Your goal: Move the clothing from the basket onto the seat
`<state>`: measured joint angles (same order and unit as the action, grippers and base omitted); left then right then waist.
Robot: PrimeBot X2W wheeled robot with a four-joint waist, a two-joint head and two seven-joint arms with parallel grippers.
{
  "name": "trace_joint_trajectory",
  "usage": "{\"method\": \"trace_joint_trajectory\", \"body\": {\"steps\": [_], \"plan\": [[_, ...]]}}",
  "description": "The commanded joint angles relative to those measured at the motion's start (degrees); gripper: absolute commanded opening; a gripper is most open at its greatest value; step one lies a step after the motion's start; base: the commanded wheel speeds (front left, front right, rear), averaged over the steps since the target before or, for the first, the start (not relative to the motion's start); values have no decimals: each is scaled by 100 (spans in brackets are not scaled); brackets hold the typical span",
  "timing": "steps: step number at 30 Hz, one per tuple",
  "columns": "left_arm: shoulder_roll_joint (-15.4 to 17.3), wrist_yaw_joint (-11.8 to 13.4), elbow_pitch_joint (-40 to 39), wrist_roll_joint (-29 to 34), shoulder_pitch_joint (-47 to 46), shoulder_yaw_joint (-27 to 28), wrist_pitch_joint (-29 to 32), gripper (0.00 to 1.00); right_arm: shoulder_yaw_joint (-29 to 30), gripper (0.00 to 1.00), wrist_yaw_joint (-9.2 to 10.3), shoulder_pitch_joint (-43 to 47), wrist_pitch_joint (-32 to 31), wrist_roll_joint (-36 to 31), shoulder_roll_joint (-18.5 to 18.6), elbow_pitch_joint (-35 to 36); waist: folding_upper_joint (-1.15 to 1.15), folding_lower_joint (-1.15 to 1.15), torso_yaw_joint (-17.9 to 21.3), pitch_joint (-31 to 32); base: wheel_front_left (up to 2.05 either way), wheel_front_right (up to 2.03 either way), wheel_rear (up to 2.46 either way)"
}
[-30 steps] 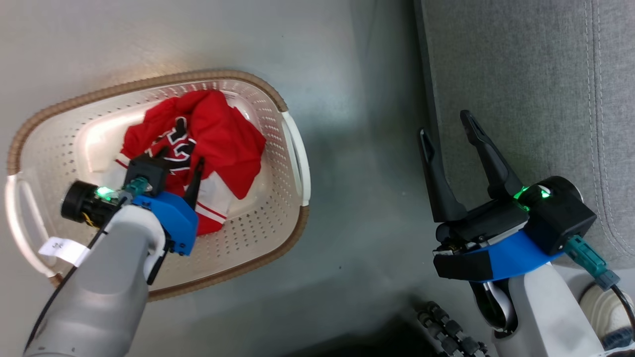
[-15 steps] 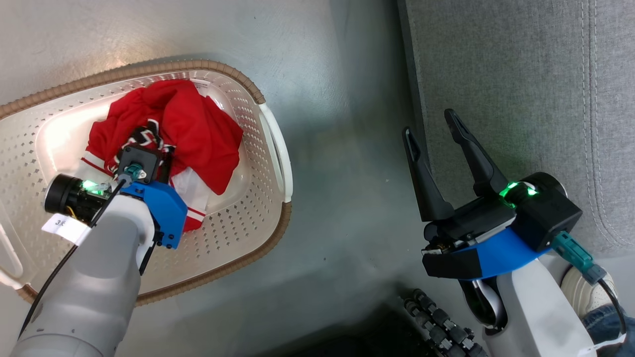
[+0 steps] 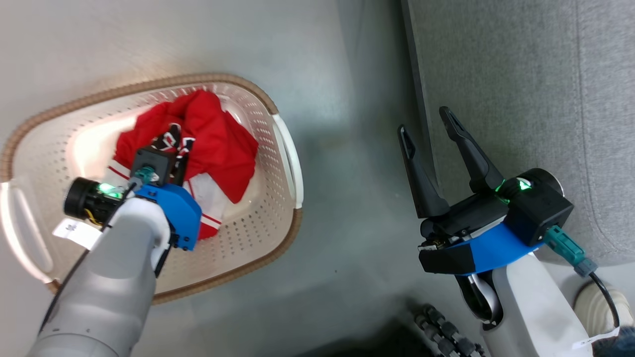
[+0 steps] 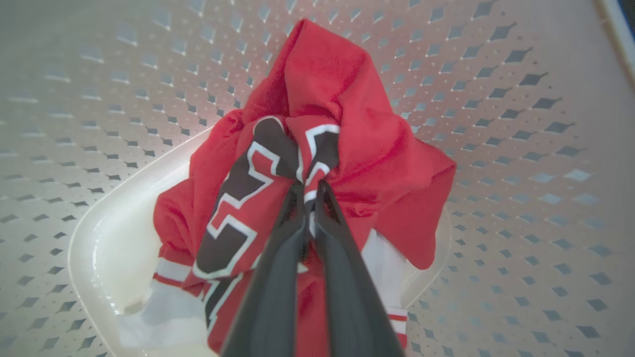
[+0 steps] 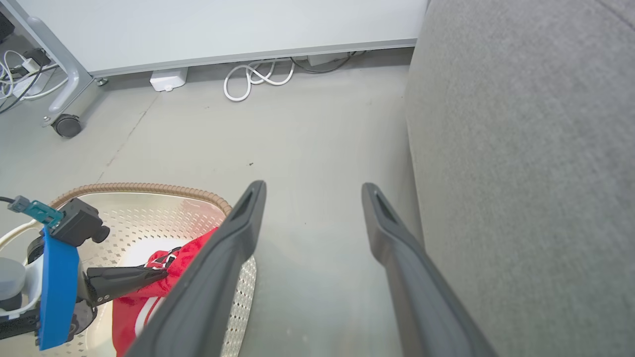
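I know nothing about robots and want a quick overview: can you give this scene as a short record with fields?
clothing: red, bunched in the basket
basket: on the floor, left of the seat
seat: grey, at right
left fingers: shut on the clothing
right fingers: open, holding nothing, above the floor by the seat edge

Red clothing (image 3: pixel 218 144) with black, white-edged lettering and white trim; cream perforated basket (image 3: pixel 258 218), brown rim; grey seat (image 3: pixel 521 74)
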<state>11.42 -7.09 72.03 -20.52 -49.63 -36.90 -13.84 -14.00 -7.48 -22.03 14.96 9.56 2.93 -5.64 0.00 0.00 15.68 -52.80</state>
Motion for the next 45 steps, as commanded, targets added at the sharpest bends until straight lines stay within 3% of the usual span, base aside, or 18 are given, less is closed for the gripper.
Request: {"method": "trace_joint_trajectory", "body": {"steps": [1, 8, 16, 24, 33, 45], "plan": [[-36, -14, -2, -40, 44, -12, -49, 0, 3, 100, -3, -68, 29, -43, -7, -20, 0, 0, -145, 251, 0, 0, 0], [-220, -50, -350, -470, 493, -229, -126, 0, 50, 100, -3, -1, 0, -212, -4, -220, 0, 0, -509, 1212, 0, 0, 0], [36, -37, -1596, -1297, 1192, -908, -142, 0, 53, 100, -3, 307, -210, -279, -2, -355, 0, 0, -942, 2451, 0, 0, 0], [293, -38, -2694, -1709, 1669, -1069, -143, 0, 84, 100, -3, 716, -474, -292, -1, -361, 0, 0, -1284, 3435, 0, 0, 0], [-157, -37, -3304, -1387, 1688, -927, -143, 0, 154, 100, -3, 1248, -737, -278, -2, -351, 0, 0, -1665, 4389, 0, 0, 0], [-513, -38, -3654, -1313, 1200, -1093, -74, 0, 99, 100, -3, 1500, -974, -247, -1, -330, 0, 0, -1962, 4939, 0, 0, 0]]}}
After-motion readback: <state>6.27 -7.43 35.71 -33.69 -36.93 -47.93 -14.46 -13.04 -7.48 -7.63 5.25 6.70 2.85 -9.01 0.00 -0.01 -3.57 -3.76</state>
